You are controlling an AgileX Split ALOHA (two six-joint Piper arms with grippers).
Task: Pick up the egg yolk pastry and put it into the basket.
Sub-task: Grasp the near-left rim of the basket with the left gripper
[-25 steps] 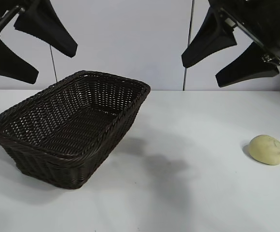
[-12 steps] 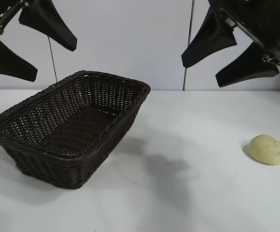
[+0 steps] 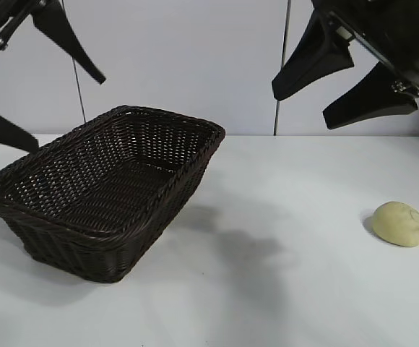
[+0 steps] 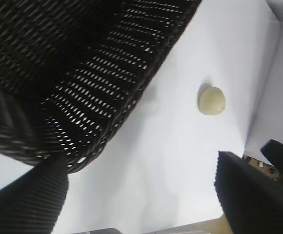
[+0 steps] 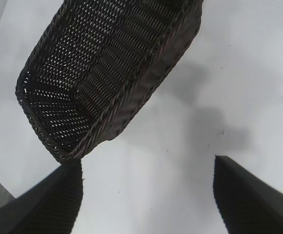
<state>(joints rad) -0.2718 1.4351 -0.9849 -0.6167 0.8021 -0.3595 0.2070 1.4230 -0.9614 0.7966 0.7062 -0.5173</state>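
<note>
The right gripper (image 3: 343, 83) hangs high above the table (image 3: 282, 238) with its fingers spread wide and nothing between them. The pastry (image 3: 399, 223) lies well below it and a little to its outer side, alone on the bare table surface and untouched. The basket (image 3: 159, 189) sits well off toward the other arm, empty as far as its inside shows.

The left gripper (image 3: 22, 94) is also raised, above the near end of the basket, fingers wide apart and holding nothing.

The pastry looks small, light and soft, a smooth matte dome with faint creases, so it would likely dent or crumble under a hard squeeze. Its rounded top gives the fingers little to bear on. The better hold is probably low on its sides, at the widest part, with one finger on each flank and the tips close to the table. A gentle closing should be enough, since the matte surface does not look slippery. Being the nearer arm, the right one seems the natural choice, and it would have to come down onto the pastry first.
</note>
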